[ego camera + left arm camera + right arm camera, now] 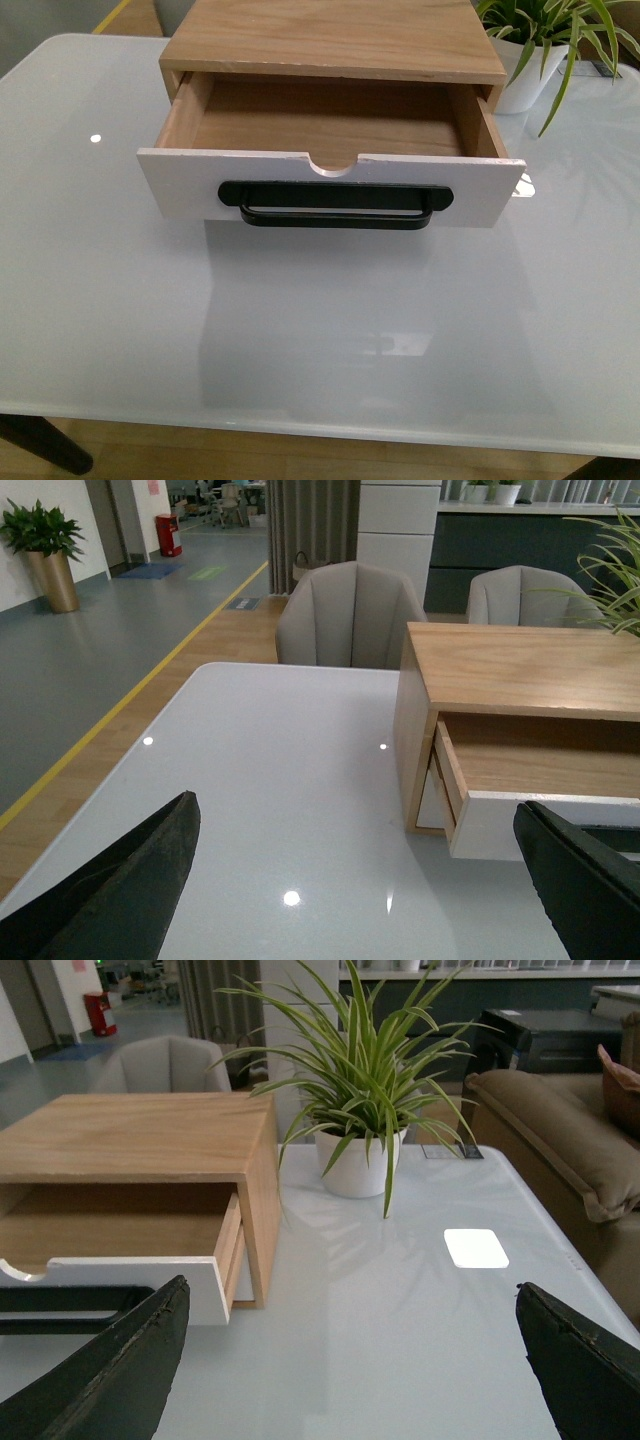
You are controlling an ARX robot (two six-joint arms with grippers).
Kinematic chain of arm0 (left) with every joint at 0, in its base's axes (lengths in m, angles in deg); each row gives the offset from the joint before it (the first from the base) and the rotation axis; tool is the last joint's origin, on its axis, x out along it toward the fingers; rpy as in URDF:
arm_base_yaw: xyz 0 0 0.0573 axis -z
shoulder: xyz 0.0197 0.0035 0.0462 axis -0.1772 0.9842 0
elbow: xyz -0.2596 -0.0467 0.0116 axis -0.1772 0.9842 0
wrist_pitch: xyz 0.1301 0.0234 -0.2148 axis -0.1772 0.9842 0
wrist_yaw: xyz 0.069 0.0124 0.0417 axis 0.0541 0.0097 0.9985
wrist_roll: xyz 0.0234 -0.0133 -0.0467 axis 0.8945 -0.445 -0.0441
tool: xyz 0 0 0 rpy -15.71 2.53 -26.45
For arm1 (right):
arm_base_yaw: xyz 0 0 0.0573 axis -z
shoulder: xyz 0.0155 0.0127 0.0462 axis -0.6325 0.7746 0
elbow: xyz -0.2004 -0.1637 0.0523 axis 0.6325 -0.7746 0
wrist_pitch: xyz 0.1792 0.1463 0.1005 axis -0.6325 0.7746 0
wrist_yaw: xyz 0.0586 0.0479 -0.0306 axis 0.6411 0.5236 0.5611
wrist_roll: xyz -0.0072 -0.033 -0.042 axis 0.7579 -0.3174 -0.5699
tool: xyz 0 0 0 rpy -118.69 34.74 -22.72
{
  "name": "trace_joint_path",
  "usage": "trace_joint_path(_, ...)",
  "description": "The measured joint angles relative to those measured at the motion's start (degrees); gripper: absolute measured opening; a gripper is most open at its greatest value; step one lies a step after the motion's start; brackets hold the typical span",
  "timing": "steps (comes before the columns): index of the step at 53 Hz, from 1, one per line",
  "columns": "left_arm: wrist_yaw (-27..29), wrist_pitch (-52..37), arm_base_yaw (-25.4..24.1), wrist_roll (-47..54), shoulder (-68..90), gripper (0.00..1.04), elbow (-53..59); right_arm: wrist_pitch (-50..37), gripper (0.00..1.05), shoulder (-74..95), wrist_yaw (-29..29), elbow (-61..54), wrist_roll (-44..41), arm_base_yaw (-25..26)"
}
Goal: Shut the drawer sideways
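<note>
The drawer (330, 185), white-fronted with a wide black bar handle (335, 203) and a half-round notch in its top edge, stands pulled well out of a wooden cabinet (335, 40) on the white table (320, 340). Its inside is empty. Neither arm shows in the front view. My left gripper (365, 880) is open and empty over the table, off the drawer's left end; the drawer (530, 780) shows there. My right gripper (350, 1360) is open and empty off the drawer's right end, where the drawer (120, 1260) also shows.
A potted spider plant (545, 50) in a white pot stands on the table at the back right, next to the cabinet; it also shows in the right wrist view (360, 1110). Grey chairs (350, 615) stand behind the table. A sofa (560, 1130) is to the right.
</note>
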Motion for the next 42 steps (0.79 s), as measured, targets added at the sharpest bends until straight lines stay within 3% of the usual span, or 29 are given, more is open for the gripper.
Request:
trace_joint_path(39, 0.0, 0.0, 0.0, 0.0, 0.0, 0.96, 0.0, 0.57, 0.96, 0.33, -1.07, 0.17, 0.0, -0.26)
trace_joint_path(41, -8.59, 4.96, -2.54, 1.36, 2.4, 0.96, -1.66, 5.4, 0.96, 3.28, -7.39, 1.88, -0.37, -2.27)
trace_joint_path(42, -15.52, 9.77, -5.03, 2.4, 5.25, 0.96, -3.5, 5.79, 0.96, 6.32, -10.32, 2.47, -0.98, -2.93)
